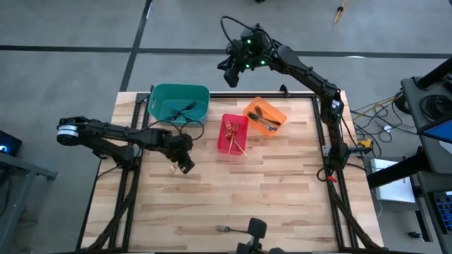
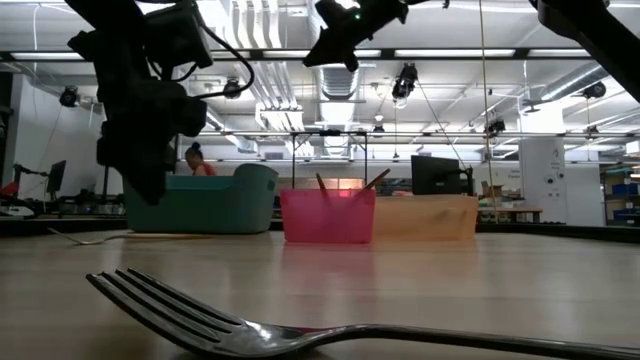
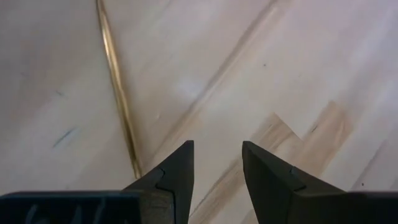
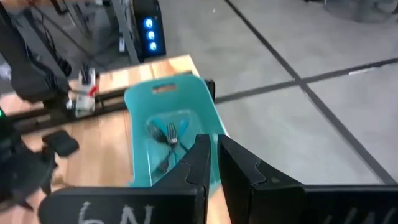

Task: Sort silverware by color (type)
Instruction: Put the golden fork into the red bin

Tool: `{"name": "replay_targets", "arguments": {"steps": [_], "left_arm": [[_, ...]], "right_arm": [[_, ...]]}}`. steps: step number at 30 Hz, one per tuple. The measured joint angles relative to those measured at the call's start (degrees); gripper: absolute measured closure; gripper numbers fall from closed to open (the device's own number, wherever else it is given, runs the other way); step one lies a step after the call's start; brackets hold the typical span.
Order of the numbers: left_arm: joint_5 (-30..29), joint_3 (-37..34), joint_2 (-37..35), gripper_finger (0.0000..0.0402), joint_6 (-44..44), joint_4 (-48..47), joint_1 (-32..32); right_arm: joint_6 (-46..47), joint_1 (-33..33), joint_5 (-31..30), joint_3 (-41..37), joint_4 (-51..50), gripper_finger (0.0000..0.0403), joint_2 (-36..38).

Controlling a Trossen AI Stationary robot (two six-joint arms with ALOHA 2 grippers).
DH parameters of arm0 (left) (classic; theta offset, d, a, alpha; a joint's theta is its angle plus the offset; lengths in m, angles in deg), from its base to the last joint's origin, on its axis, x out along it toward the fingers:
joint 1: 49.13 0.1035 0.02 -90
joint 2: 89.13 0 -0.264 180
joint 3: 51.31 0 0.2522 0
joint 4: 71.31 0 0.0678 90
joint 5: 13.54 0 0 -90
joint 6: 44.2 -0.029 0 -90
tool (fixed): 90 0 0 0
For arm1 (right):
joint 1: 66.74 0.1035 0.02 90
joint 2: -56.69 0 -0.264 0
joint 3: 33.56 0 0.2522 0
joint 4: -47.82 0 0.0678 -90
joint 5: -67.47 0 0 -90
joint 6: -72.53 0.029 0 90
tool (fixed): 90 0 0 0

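Pale wooden planking forms the table point(image 1: 282, 183) in the high view, where a teal bin point(image 1: 179, 102), a red bin point(image 1: 234, 134) and an orange bin point(image 1: 265, 116) are seen holding forks. The left gripper point(image 1: 185, 164) is placed low beside a gold fork point(image 1: 171, 168); the right gripper point(image 1: 229, 76) is raised beyond the far edge.

At table height, a silver fork point(image 2: 300, 325) is seen lying close to the lens.

From the left wrist, the fingers point(image 3: 177, 177) are seen partly parted above bare wood, nothing between them, with the gold fork point(image 3: 118, 87) lying alongside, possibly touching one tip.

From the right wrist, closed fingers point(image 4: 199, 165) are shown over the teal bin point(image 4: 180, 106) with dark forks point(image 4: 166, 140) inside.
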State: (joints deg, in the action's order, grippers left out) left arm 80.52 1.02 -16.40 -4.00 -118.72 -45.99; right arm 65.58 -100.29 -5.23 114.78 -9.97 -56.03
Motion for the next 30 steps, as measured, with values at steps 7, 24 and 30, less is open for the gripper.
{"name": "replay_targets", "arguments": {"steps": [7, 24, 30], "left_arm": [[-4.7, 0.0, 0.6, 0.0286, 4.8, -0.8, 0.0], [-9.8, -1.1, 11.6, 0.0229, -4.0, -1.3, 0.9], [-8.8, -2.0, 12.7, 0.0241, -9.9, 0.7, 0.3]], "right_arm": [[-5.1, -0.4, 0.0, 0.0, -5.0, 0.0381, 0.0], [9.3, 1.5, 0.8, 0.3, -5.3, 0.0381, 1.3], [14.8, 6.5, 0.8, 0.4, 0.8, 0.0381, 4.2]]}}
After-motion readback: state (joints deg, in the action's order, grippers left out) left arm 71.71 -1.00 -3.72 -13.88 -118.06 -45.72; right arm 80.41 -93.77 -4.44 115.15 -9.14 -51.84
